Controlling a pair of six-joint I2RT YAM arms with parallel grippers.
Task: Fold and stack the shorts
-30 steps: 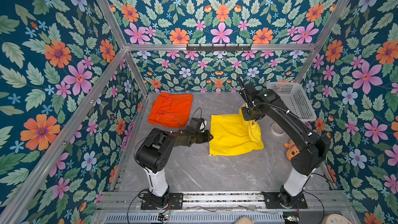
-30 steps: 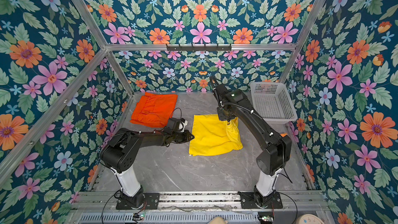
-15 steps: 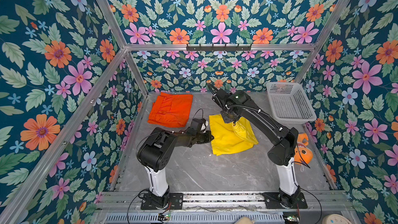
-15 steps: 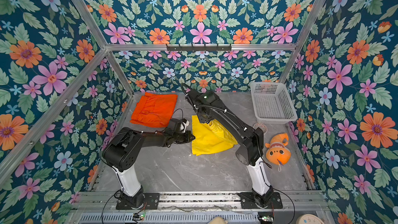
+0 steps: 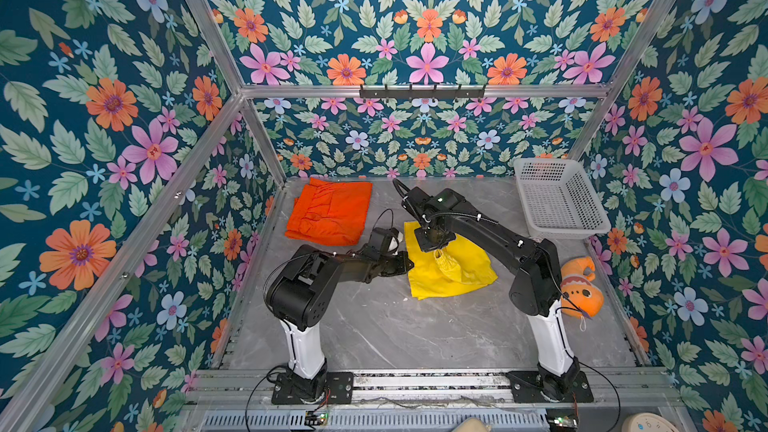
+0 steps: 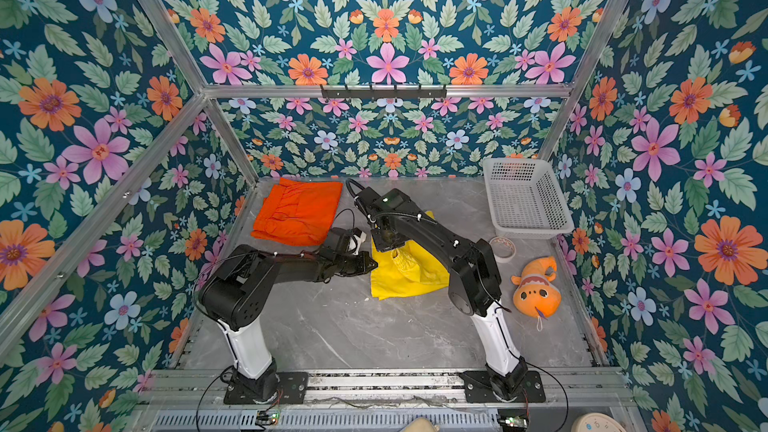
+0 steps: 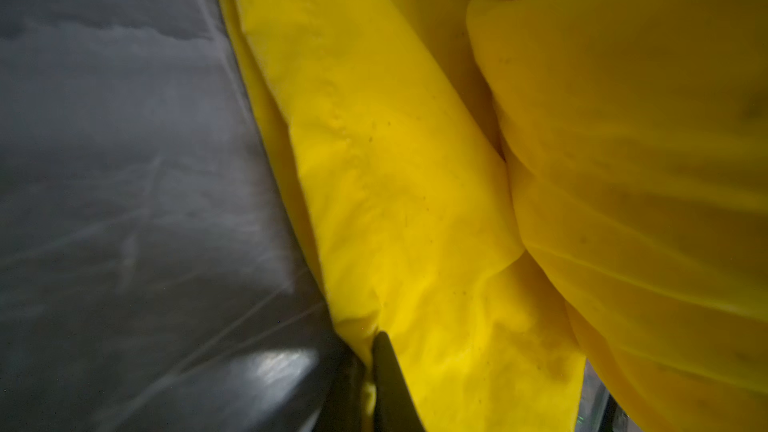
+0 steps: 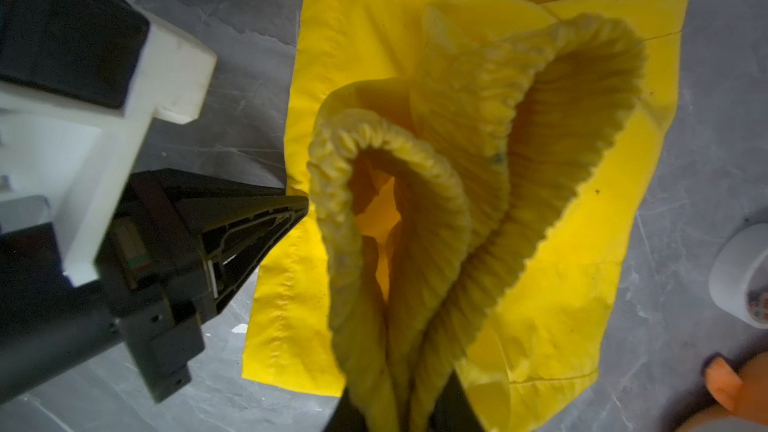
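Beneath its own wrist in both top views, the right hand (image 5: 436,246) is mostly hidden. Its fingertips are lost behind the black housing and a bunched ridge of the yellow shorts (image 5: 457,278). Its wrist view cuts both fingers (image 8: 451,405) off at the frame's edge, so only dark stubs show. The left wrist view is very close and blurred. One dark finger (image 7: 390,380) is visible there, the second cannot be made out, and yellow cloth fills most of the frame beside the grey counter (image 7: 124,160). A roll of tape (image 8: 744,276) and an orange plush fish (image 8: 731,384) are both cropped at the border of the right wrist view.

The right hand is nearly closed, pinching the gathered elastic waistband (image 8: 415,151) of the yellow shorts. It holds the waistband up in a standing loop, while the rest of the cloth lies flat on the counter below that hand.

The left hand (image 8: 301,203) is pressed together to a point at the shorts' side edge, just beside the right hand. Yellow cloth is caught against its finger, and it pins that edge low on the counter.

Beyond the left hand, apart from it and towards the back wall, the orange shorts (image 5: 332,211) lie folded flat. A white basket (image 5: 569,229) stands well off on the far side of the right hand, untouched.
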